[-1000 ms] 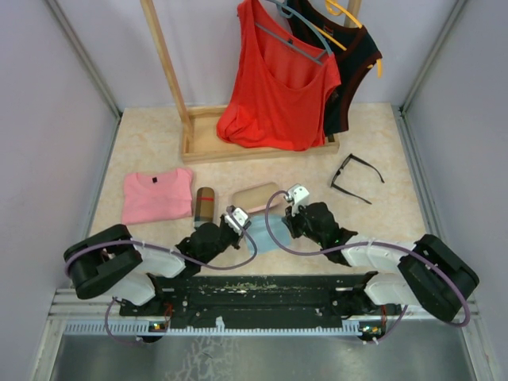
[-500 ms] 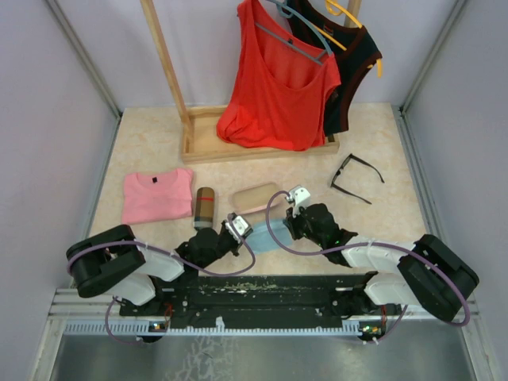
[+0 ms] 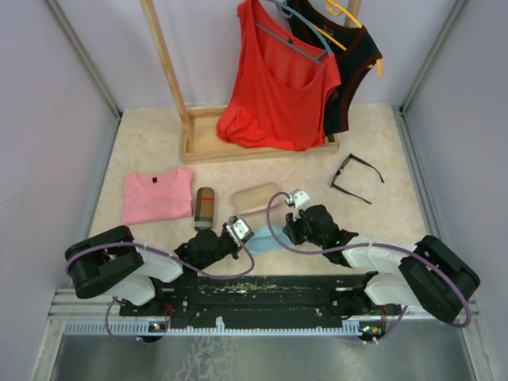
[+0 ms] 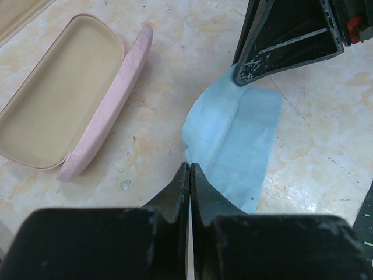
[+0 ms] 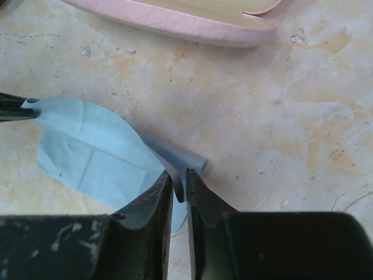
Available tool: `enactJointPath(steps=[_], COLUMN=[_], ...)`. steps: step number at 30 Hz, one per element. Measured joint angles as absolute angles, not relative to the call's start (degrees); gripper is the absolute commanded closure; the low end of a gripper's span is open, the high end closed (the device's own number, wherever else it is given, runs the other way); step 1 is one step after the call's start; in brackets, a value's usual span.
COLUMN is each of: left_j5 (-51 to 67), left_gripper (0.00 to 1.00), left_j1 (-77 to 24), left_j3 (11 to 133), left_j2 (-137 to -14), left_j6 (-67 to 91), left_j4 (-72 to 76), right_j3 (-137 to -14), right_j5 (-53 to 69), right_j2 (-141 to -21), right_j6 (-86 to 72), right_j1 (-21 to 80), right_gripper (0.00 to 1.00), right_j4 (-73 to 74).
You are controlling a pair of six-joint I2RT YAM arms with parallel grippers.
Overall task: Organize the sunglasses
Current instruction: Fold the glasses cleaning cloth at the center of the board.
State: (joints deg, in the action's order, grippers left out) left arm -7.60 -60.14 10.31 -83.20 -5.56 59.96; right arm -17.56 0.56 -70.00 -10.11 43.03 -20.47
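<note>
Holding the blue cloth [image 4: 239,134] between them, both arms sit low over the near middle of the table.

1. Left gripper [image 4: 190,169]: fingers pressed together on the near-left edge of the cloth.
2. Right gripper [image 5: 179,186]: jaws stand a narrow slit apart, with a curled fold of the cloth lying in the slit. A firm pinch is not evident.

Change over the last second: the left gripper has drawn back toward the near edge, the cloth has gathered into a smaller folded patch lying on the table, and the right jaws have begun to part. Judgement: the cloth fold is finishing and the right arm is letting go.

Position of task item: the black-framed sunglasses [image 3: 355,178] lie on the far right of the table with arms unfolded, well apart from both grippers and untouched. A second pair is not visible in any view.

Related items: the pink case [image 4: 58,99] lies open and empty just beyond the cloth. The plaid case [image 3: 205,206] stands to its left.

Consequence for the task: the sunglasses are not yet stowed. Once free, the right arm is the nearer one to reach them.
</note>
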Motion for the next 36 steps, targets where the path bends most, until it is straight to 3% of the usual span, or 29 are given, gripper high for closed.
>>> enactJointPath(steps=[11,27,31,36], left_j5=[-3.29,0.08,-4.27,-15.40], left_gripper=[0.81,0.71,0.63,0.58], left_j1=[-61.65,-62.43,-62.54,-62.50], left_j3=[8.29,5.89,6.00,12.01], left_j2=[-79.92,-70.39,-65.69,-64.60], left_j6=[-4.93,1.98,6.76,16.49], left_j4=[57.21,51.62,47.35,35.05], right_j3=[-17.23,-18.06,-20.53,-28.51], right_j5=[2.02,1.67,-2.15,-3.97], right_j2=[-65.21,-53.60,-54.85,-65.08], right_j6=[-11.27,-17.02,-18.65,-19.73], right_j1=[43.03,43.03,43.03,42.78], right_gripper=[0.79,0.71,0.67,0.64], right_j4=[-14.44,0.62,2.72,5.30])
